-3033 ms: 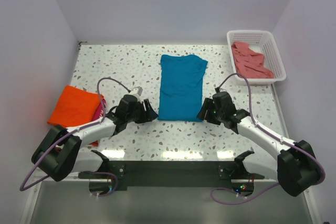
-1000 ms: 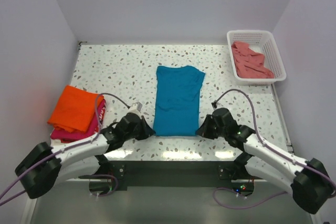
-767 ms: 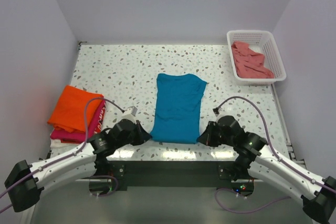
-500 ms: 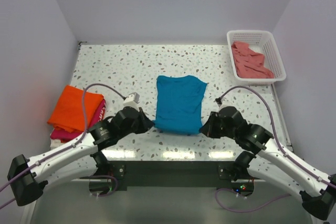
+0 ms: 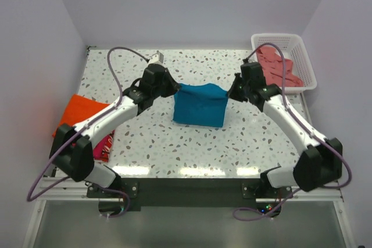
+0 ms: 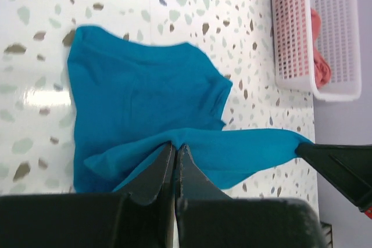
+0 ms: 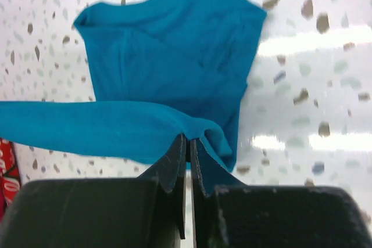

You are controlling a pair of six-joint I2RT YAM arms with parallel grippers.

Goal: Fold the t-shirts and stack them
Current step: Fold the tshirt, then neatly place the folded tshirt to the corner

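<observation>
left fingers point(image 6: 175, 145) pinched shut on one hem corner of soft teal-blue cloth t-shirt point(image 5: 199, 107) | right fingers point(image 7: 189, 139) shut on other corner | hem stretched between them, body on table point(image 5: 145, 140) below | risk: uneven lowering skews fold, or a corner slips free

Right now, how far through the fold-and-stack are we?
Done: the orange t-shirt lies folded on the magenta t-shirt at the table's left edge. In hand: the teal t-shirt, with the left jaws and right jaws each shut on a corner and that edge held up above the rest, mid-fold. Left: finish the fold, stack it, then do the salmon t-shirt, lying crumpled in the white basket.
</observation>
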